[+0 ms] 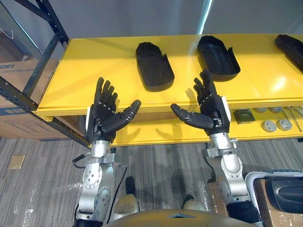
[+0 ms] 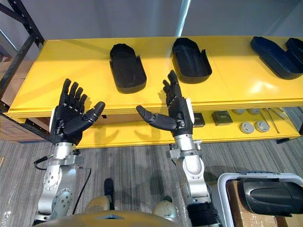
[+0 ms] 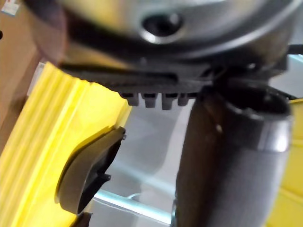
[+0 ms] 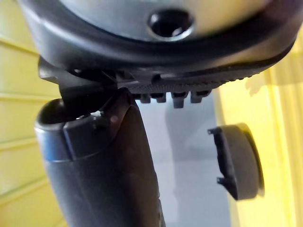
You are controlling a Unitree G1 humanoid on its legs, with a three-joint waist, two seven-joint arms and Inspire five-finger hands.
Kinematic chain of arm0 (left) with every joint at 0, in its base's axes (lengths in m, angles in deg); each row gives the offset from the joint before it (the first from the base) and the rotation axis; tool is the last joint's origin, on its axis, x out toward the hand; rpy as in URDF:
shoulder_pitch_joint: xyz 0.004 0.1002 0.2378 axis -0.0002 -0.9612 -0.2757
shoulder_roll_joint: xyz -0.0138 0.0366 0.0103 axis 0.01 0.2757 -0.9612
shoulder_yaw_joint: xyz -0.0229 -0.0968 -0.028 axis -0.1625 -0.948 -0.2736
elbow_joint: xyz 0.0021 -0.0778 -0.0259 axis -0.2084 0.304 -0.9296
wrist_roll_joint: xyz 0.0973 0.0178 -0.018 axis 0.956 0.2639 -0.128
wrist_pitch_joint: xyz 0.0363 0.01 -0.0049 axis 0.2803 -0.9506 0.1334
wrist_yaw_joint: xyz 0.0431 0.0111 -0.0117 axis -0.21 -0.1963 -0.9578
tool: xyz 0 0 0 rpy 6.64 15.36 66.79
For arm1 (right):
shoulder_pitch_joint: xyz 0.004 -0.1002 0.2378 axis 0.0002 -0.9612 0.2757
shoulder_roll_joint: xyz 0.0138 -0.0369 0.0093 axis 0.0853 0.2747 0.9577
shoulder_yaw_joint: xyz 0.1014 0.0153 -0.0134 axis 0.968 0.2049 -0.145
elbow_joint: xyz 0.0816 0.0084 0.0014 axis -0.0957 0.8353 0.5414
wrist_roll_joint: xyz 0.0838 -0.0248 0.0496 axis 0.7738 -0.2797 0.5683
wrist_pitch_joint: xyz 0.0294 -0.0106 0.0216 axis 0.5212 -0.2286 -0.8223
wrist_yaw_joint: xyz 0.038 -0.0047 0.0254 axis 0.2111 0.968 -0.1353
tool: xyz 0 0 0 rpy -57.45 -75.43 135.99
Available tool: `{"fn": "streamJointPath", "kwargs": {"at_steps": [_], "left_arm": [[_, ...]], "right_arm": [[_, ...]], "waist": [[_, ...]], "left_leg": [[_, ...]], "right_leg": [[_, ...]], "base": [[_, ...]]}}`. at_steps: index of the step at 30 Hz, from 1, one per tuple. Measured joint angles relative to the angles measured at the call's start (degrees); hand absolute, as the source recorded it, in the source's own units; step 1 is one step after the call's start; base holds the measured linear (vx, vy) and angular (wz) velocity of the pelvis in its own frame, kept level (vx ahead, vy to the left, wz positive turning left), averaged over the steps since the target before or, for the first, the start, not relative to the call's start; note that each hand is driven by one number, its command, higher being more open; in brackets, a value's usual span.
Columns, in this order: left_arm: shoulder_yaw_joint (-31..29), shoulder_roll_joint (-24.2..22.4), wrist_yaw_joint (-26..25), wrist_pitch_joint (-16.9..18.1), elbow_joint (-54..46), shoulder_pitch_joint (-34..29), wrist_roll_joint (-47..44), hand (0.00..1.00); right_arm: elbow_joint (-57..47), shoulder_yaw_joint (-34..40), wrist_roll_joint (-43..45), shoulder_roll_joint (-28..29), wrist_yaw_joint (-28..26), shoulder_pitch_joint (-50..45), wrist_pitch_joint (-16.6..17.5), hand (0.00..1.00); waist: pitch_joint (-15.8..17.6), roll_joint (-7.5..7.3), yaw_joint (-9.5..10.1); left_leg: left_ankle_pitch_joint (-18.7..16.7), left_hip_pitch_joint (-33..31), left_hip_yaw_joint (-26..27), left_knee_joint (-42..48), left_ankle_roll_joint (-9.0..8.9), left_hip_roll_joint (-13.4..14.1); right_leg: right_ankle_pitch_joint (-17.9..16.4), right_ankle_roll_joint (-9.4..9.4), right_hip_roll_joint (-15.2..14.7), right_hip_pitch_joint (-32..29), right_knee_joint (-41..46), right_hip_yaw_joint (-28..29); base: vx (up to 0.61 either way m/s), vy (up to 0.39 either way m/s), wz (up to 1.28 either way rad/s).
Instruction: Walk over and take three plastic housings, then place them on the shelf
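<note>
Since both hands were raised in front of the yellow shelf (image 1: 94, 61) with fingers straight and thumbs turned inward toward each other, neither was grasping anything. The left hand (image 1: 106, 113) stood at the shelf's front edge, nearer the robot than the left housing (image 1: 154, 66) and to its left. The right hand (image 1: 210, 111) stood just in front of the right housing (image 1: 218, 57). Both housings lay flat on the top board, apart from each other and clear of the hands. This layout suggested that they were still to be taken and that the empty hands were reaching for them.

A further dark housing (image 2: 277, 56) lay at the shelf's right end, well apart from the other two. Whether it counted toward the three could not be determined.

The right eye view showed more of that end housing, and also a white-rimmed bin (image 2: 227, 179) at the robot's right side holding another housing (image 2: 267, 194). The left eye view showed a cardboard box (image 1: 14, 118) beside the rack.

Each wrist view showed a housing end-on past that hand's thumb, with a gap between them.
</note>
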Motion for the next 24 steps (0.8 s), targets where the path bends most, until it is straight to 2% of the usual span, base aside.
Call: {"fn": "streamJointPath", "kwargs": {"at_steps": [3, 4, 10, 19, 23, 24], "left_arm": [[0.0, 0.6, -0.2, -0.1, 0.0, 3.2, -0.1, 1.0], [0.2, 0.4, 0.1, -2.3, 0.3, 4.4, -0.1, 1.0], [0.2, 0.4, 0.2, -2.3, 0.4, 4.4, -0.1, 1.0], [-1.3, 0.4, 2.7, -2.4, 3.3, 4.4, -1.1, 1.0], [-2.8, 0.4, 2.9, -2.9, 4.1, 4.3, -1.1, 1.0], [-3.6, 0.4, 3.0, -3.0, 4.1, 4.3, -1.2, 1.0]], "right_arm": [[2.9, 2.1, -1.9, -2.8, 1.3, 7.0, 0.0, 1.0], [8.9, 2.4, -1.6, -4.2, 1.9, 15.2, -4.0, 1.0], [8.9, 2.5, -1.6, -4.2, 1.8, 15.2, -4.0, 1.0], [8.8, 3.8, -1.9, -4.3, -1.6, 11.5, -4.0, 1.0], [7.9, 3.5, -12.3, -5.1, -1.7, 11.5, -4.0, 1.0], [7.9, 2.5, -18.0, -6.4, -1.6, 11.8, -3.9, 1.0]], "waist": [[0.0, 0.02, -0.08], [0.0, 0.28, -0.01], [0.0, 0.28, -0.09], [0.3, 0.21, -0.27], [1.0, -0.29, 0.09], [1.2, -0.65, 0.43]], "left_leg": [[0.1, 0.5, 0.0, 0.0, -0.01, 0.0], [1.5, -0.9, -1.0, -0.3, 0.47, -0.1], [1.8, -1.1, -1.0, -0.3, 0.47, -0.1], [1.5, -1.8, -1.0, -0.3, 0.27, 0.1], [1.5, -2.7, -1.1, -0.3, 0.62, 0.1], [1.5, -2.7, -1.2, -0.2, 0.64, 0.1]], "right_leg": [[0.0, 0.04, 0.0, 0.4, 0.0, 0.2], [1.9, 0.02, 0.2, 0.3, -1.6, -0.6], [2.1, 0.08, 0.3, 0.2, -1.9, -0.6], [1.5, -0.41, 0.4, -1.1, -0.8, -0.3], [1.4, -0.33, 0.4, -2.0, -0.4, -0.1], [1.5, -0.62, 0.4, -1.9, -0.2, -0.2]], "base": [[-0.01, -0.003, -0.02], [0.0, 0.0, 0.0], [0.0, 0.0, 0.0], [0.0, -0.001, 0.0], [-0.02, -0.004, 0.01], [0.01, -0.02, 0.05]]}}
